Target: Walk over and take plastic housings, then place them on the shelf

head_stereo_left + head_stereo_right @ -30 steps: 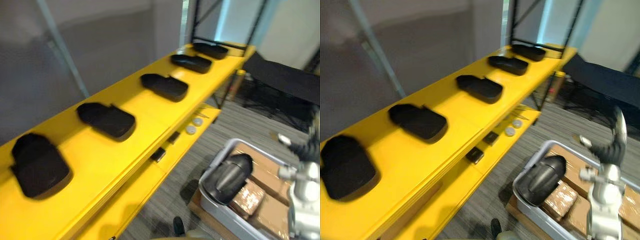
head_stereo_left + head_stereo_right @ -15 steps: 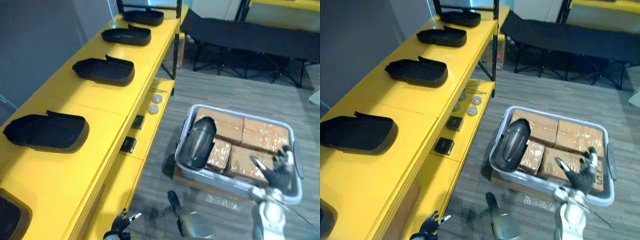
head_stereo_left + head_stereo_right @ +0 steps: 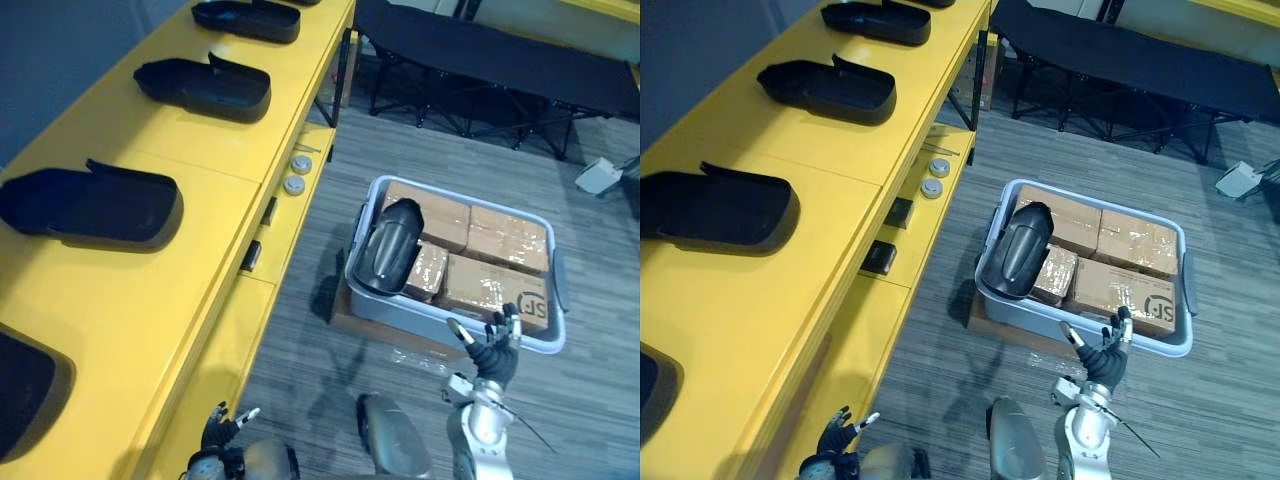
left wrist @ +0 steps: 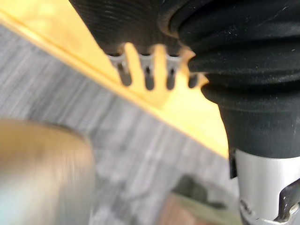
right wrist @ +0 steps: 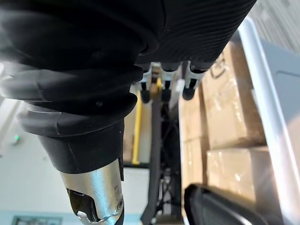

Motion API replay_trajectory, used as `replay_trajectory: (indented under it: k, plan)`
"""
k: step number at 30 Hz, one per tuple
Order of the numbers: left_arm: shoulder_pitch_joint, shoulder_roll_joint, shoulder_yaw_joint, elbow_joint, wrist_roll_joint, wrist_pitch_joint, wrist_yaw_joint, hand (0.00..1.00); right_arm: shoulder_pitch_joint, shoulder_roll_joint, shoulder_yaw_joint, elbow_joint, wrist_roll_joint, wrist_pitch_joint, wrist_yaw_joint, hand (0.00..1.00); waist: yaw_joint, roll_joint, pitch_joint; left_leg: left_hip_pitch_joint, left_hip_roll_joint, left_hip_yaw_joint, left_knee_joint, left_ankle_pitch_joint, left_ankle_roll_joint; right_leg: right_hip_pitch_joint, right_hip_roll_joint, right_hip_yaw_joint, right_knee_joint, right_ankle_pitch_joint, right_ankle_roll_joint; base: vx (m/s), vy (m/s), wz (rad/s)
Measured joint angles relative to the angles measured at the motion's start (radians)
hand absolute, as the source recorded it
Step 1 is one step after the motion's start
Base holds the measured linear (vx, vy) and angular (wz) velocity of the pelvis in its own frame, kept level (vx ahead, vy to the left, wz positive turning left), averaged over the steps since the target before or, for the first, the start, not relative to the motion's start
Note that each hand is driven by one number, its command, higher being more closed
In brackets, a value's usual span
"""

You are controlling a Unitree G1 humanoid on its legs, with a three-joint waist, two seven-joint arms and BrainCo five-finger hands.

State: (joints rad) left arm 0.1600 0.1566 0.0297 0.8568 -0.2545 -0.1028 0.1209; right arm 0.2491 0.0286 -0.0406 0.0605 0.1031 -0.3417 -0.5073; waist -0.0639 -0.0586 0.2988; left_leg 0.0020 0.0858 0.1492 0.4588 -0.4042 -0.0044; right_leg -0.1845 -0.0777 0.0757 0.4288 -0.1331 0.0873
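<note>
A black plastic housing (image 3: 388, 247) leans upright at the left end of a grey bin (image 3: 556, 285) on the floor, beside taped cardboard boxes (image 3: 497, 262). My right hand (image 3: 493, 356) hangs open just in front of the bin's near rim, fingers spread and holding nothing. The right wrist view shows the housing (image 5: 220, 206) and boxes (image 5: 229, 108) past the fingers. My left hand (image 3: 222, 428) is low beside the yellow shelf (image 3: 150, 300), open and holding nothing. Several black housings (image 3: 95, 205) lie in a row on the shelf top.
A lower shelf level holds two round discs (image 3: 296, 174) and small black blocks (image 3: 250, 255). A black folding cot (image 3: 490, 60) stands behind the bin. A white object (image 3: 603, 175) lies at the far right on the striped grey carpet.
The camera has swung down and toward the bin, so the whole picture has shifted. The bin now sits nearer the middle, and my right hand shows lower, close to its near rim.
</note>
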Motion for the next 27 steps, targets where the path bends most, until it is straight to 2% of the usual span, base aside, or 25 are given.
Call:
replay_trajectory:
  k: [2, 5, 7, 9, 12, 13, 15, 16, 17, 20, 22, 24, 27]
  plan:
    - [0.008, 0.0, 0.007, 0.017, -0.002, -0.006, -0.006, 0.0, 0.001, -0.007, -0.001, 0.0, -0.001, 0.02, 0.007, 0.0, 0.0, -0.004, -0.01, 0.003, 0.025, 0.02, 0.006, -0.011, -0.031, 0.01, 0.011, -0.031, -0.04, -0.037, 0.047, 0.06, -0.183, -0.35]
    - [0.008, -0.017, 0.004, 0.026, -0.043, -0.016, -0.004, 0.0, -0.003, -0.03, -0.026, 0.0, -0.024, 0.053, 0.051, 0.0, -0.01, 0.031, 0.002, 0.01, 0.069, 0.029, 0.007, -0.009, -0.053, 0.008, 0.055, -0.043, -0.04, -0.029, 0.032, 0.03, -0.181, -0.34]
    - [0.008, -0.042, -0.002, 0.013, -0.077, -0.032, 0.011, 0.0, 0.018, -0.055, -0.072, 0.0, -0.041, 0.068, 0.085, 0.0, -0.019, 0.051, -0.001, -0.001, 0.096, 0.024, 0.03, -0.002, -0.059, 0.008, 0.078, -0.052, -0.035, -0.033, 0.007, 0.06, -0.189, -0.11]
    - [0.007, -0.071, -0.015, -0.019, -0.09, -0.036, 0.015, 0.0, 0.041, -0.068, -0.143, -0.005, -0.041, 0.068, 0.119, 0.0, -0.039, 0.065, 0.001, -0.042, 0.115, 0.027, 0.111, 0.036, -0.043, 0.031, 0.077, -0.086, -0.054, -0.033, -0.01, 0.04, -0.151, 0.25]
    - [0.01, -0.07, -0.053, -0.057, -0.089, -0.034, 0.015, 0.0, 0.063, -0.08, -0.206, -0.01, -0.038, 0.074, 0.127, 0.0, -0.031, 0.064, 0.001, -0.057, 0.081, 0.022, 0.116, 0.114, -0.056, 0.083, 0.034, -0.11, -0.111, -0.026, -0.021, 0.02, -0.07, 0.42]
    - [0.01, -0.072, -0.055, -0.061, -0.089, -0.033, 0.015, 0.0, 0.057, -0.089, -0.213, -0.008, -0.036, 0.078, 0.13, 0.0, -0.028, 0.065, 0.002, -0.061, 0.07, 0.02, 0.106, 0.11, -0.053, 0.083, 0.025, -0.112, -0.119, -0.025, -0.021, -0.02, 0.008, 0.34]
    - [0.009, -0.079, -0.08, -0.075, -0.084, -0.031, 0.015, 0.0, 0.016, -0.12, -0.213, 0.023, -0.022, 0.084, 0.13, 0.0, -0.028, 0.085, 0.007, -0.067, 0.03, -0.013, 0.021, 0.096, -0.045, 0.08, 0.004, -0.117, -0.131, -0.017, -0.015, -0.03, 0.071, 0.3]
    - [0.011, -0.079, -0.092, -0.086, -0.075, -0.03, 0.015, 0.0, -0.024, -0.141, -0.213, 0.07, -0.003, 0.086, 0.125, 0.0, -0.022, 0.093, 0.013, -0.072, 0.005, -0.042, -0.055, 0.111, -0.046, 0.079, -0.012, -0.131, -0.12, -0.013, -0.009, -0.04, 0.136, 0.19]
    - [0.016, -0.076, -0.093, -0.095, -0.052, -0.033, 0.014, 0.0, -0.078, -0.148, -0.214, 0.132, 0.013, 0.094, 0.111, 0.0, 0.004, 0.091, 0.021, -0.064, -0.012, -0.046, -0.093, 0.125, -0.048, 0.071, -0.025, -0.127, -0.099, -0.018, 0.001, -0.04, 0.149, 0.11]
    - [0.014, -0.055, -0.093, -0.141, -0.007, -0.041, 0.014, 0.0, -0.229, -0.164, -0.213, 0.255, 0.091, 0.134, 0.088, 0.0, 0.051, 0.064, 0.053, -0.088, -0.051, -0.043, -0.065, 0.13, -0.033, 0.051, -0.067, -0.128, -0.088, -0.008, 0.028, -0.09, 0.157, 0.1]
    - [-0.004, -0.046, -0.094, -0.163, -0.002, -0.05, 0.013, 0.0, -0.348, -0.205, -0.214, 0.316, 0.125, 0.165, 0.082, 0.0, 0.064, 0.058, 0.091, -0.128, -0.066, -0.052, -0.039, 0.128, -0.015, 0.039, -0.079, -0.135, -0.111, 0.011, 0.045, -0.13, 0.122, 0.18]
    - [-0.025, -0.046, -0.096, -0.172, -0.019, -0.05, 0.011, 0.0, -0.461, -0.263, -0.215, 0.381, 0.16, 0.196, 0.065, 0.0, 0.079, 0.067, 0.125, -0.162, -0.072, -0.056, -0.017, 0.125, -0.005, 0.04, -0.082, -0.147, -0.153, 0.046, 0.054, -0.14, 0.115, 0.13]
    - [-0.049, -0.044, -0.119, -0.173, -0.062, -0.05, 0.005, 0.0, -0.612, -0.341, -0.227, 0.497, 0.169, 0.248, 0.032, 0.0, 0.105, 0.081, 0.139, -0.243, -0.081, -0.069, 0.012, 0.128, 0.008, 0.012, -0.087, -0.161, -0.214, 0.097, 0.066, -0.08, 0.139, 0.16]
